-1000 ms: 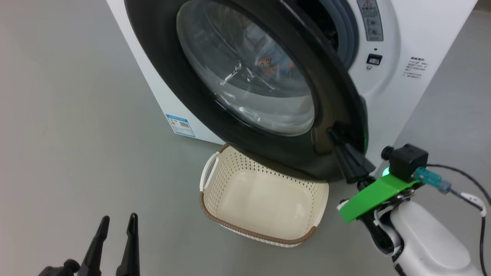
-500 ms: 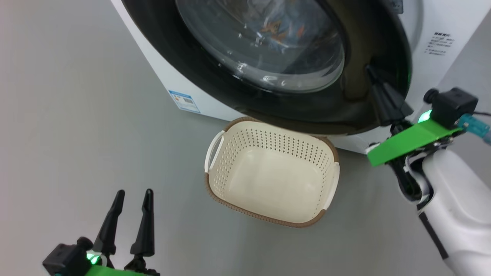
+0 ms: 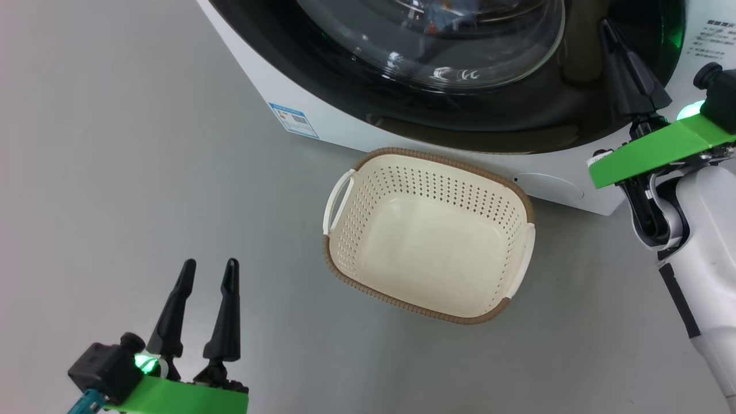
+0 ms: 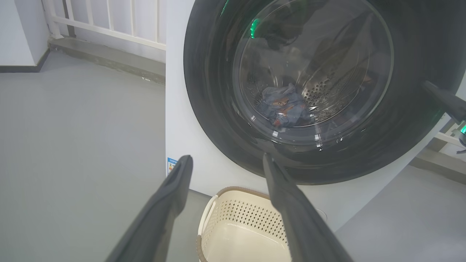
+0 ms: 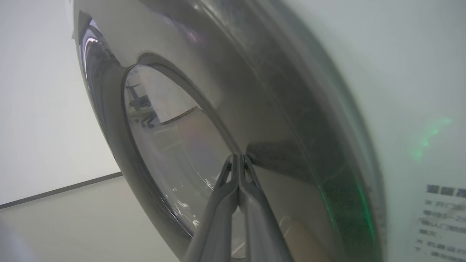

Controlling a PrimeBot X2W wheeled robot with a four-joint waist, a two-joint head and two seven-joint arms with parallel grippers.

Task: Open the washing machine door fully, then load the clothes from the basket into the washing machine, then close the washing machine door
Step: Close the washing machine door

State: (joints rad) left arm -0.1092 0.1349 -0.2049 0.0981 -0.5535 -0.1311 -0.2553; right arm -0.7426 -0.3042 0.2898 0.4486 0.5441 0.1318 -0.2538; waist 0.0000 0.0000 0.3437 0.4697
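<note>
The washing machine door (image 3: pixel 460 121), black-rimmed with a bulging glass window, lies against the white washing machine (image 3: pixel 552 187). My right gripper (image 3: pixel 606 26) is shut, and its tips (image 5: pixel 238 156) touch the door's (image 5: pixel 218 91) black rim near the right edge. In the left wrist view the clothes (image 4: pixel 284 109), blue with orange-brown print, lie in the steel drum behind the door (image 4: pixel 211 91) glass. The cream basket (image 3: pixel 368 230) stands on the floor below the door with nothing in it. My left gripper (image 3: pixel 210 264) is open and holds nothing, left of the basket (image 4: pixel 247 218).
Grey floor spreads to the left and front of the machine. A small blue label (image 3: pixel 293 119) marks the washer's lower left corner. White railings and a grey ledge (image 4: pixel 109 58) run behind the machine. My right forearm (image 3: pixel 707 253) stands right of the basket.
The door has swung from ajar to against the machine front, with my shut right gripper following on its rim. The head camera has shifted; the basket and my left gripper show more fully.
</note>
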